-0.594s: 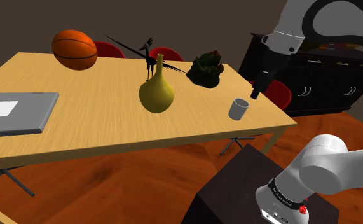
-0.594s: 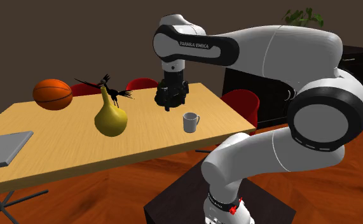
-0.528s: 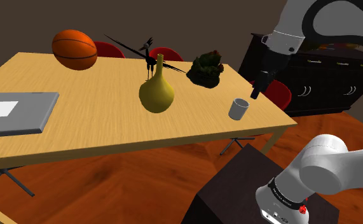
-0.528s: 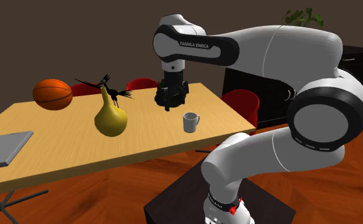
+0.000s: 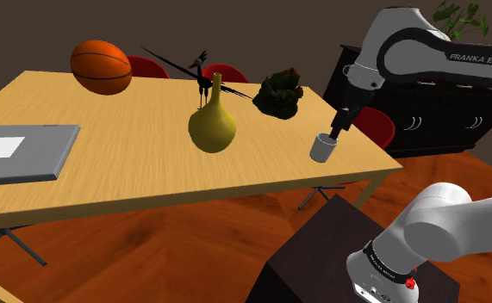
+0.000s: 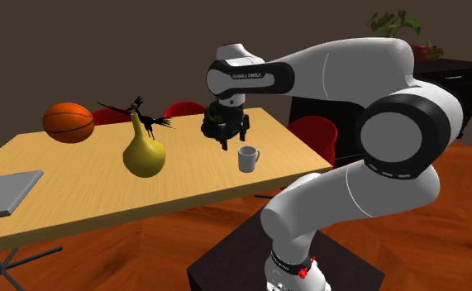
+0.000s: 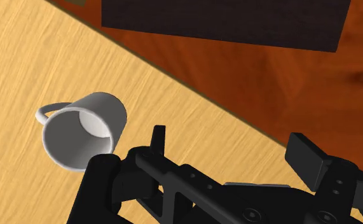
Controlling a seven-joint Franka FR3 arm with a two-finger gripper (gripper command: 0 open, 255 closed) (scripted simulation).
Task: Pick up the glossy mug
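Gripper (image 7: 229,141) open, empty, near grey mug (image 7: 88,130) on wooden table (image 5: 132,168); dark wall (image 5: 261,30), reddish wood floor (image 5: 192,250)

A long pale-wood desk (image 5: 132,172) stands on a glossy reddish-brown plank floor (image 5: 166,250), before a plain dark brown wall (image 5: 261,30). Two red chairs (image 5: 146,66) show behind the desk's far edge. A third red chair (image 5: 378,126) sits off its right end in the shoulder view. Thin dark metal legs (image 5: 15,243) splay out beneath the desk at the shoulder view's left. A dark sideboard (image 5: 446,112) with pale curved handles stands against the wall at the right, a leafy green plant (image 5: 457,13) on top. The light is soft and even, with faint reflections on the floor.
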